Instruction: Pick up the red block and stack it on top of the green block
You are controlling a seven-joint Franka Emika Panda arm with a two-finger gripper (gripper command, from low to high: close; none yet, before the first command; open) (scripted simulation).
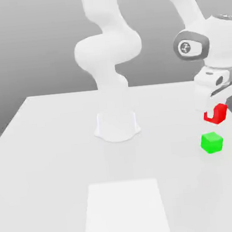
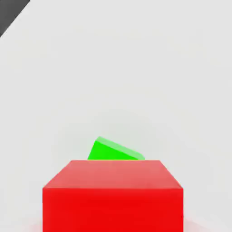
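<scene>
Clasping red block (image 1: pixel 219 113): tool (image 1: pixel 213 112), closed on the cube above the bench (image 1: pixel 52 159). Green block (image 1: pixel 211 142): beneath and toward the exterior view's front, apparently turned relative to the red; alignment likely needed.

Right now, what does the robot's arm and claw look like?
The arm is smooth white, built from rounded, bulging segments on a flared white base. Near the wrist, a dark grey ring surrounds a white oval with a small round dark mark. The claw is also white, with grey details on its body. I see no cables.
</scene>
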